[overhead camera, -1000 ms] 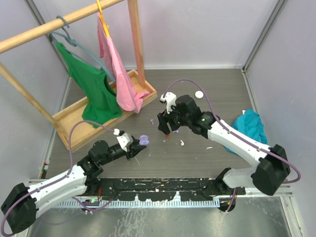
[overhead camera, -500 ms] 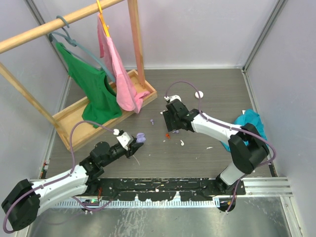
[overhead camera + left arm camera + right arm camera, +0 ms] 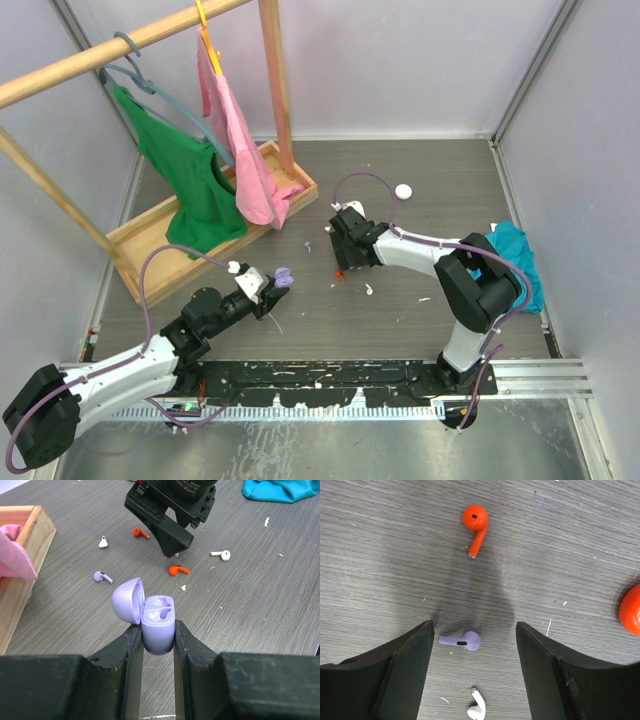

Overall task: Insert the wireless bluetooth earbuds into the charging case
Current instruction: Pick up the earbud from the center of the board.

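Note:
My left gripper [image 3: 158, 630] is shut on an open lilac charging case [image 3: 158, 621], lid [image 3: 127, 600] tipped left, both sockets empty; it also shows in the top view [image 3: 284, 277]. My right gripper [image 3: 474, 645] is open, pointing down, with a lilac earbud [image 3: 462, 641] lying on the table between its fingers. A red earbud [image 3: 476, 522] lies beyond it and a white earbud [image 3: 477, 709] nearer. The left wrist view shows the right gripper [image 3: 175, 547] among a lilac bud [image 3: 102, 576], white buds [image 3: 103, 542] [image 3: 221, 555] and red buds [image 3: 140, 532] [image 3: 179, 570].
A wooden rack base [image 3: 215, 225] with green and pink clothes stands at the back left. A white round case [image 3: 403, 191] lies at the back. A teal cloth [image 3: 505, 262] lies at the right. A red rounded thing [image 3: 631, 610] is cut by the right wrist view's edge.
My right gripper has moved down toward the table, over the lilac earbud. My left gripper has shifted slightly, still holding the lilac case.

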Tool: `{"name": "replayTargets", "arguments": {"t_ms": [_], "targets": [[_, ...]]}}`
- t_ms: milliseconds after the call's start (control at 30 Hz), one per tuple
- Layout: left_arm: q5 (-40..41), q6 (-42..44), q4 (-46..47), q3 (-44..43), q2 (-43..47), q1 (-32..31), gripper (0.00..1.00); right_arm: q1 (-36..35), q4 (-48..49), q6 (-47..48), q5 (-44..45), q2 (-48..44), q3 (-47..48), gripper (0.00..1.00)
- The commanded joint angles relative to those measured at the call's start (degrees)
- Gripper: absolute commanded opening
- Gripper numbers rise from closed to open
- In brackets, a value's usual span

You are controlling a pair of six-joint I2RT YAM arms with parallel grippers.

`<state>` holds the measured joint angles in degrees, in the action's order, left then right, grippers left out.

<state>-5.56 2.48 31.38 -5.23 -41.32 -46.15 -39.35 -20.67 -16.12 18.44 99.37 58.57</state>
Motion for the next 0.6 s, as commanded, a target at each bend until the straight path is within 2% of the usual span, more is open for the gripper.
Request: {"name": "replayTargets", "arguments": {"t_ms": [0,300,567], "targets": [[0.56,0.86,4.39,-0.26,1.04,-0.28,0.00,0.15,0.81,-1.25,2.27,-1.25,0.90,0.72],[0.55,0.86,4.30,-0.05,1.64,-0.28,0.00,0.85,-0.08,-1.72,2.31,-4.69,-3.18,0.72],[0.30,0.77,4.57,-0.04,1.38,-0.28,0.00,1.38,-2.08,-2.98,0.64,-7.85,-3.21,0.72]]}}
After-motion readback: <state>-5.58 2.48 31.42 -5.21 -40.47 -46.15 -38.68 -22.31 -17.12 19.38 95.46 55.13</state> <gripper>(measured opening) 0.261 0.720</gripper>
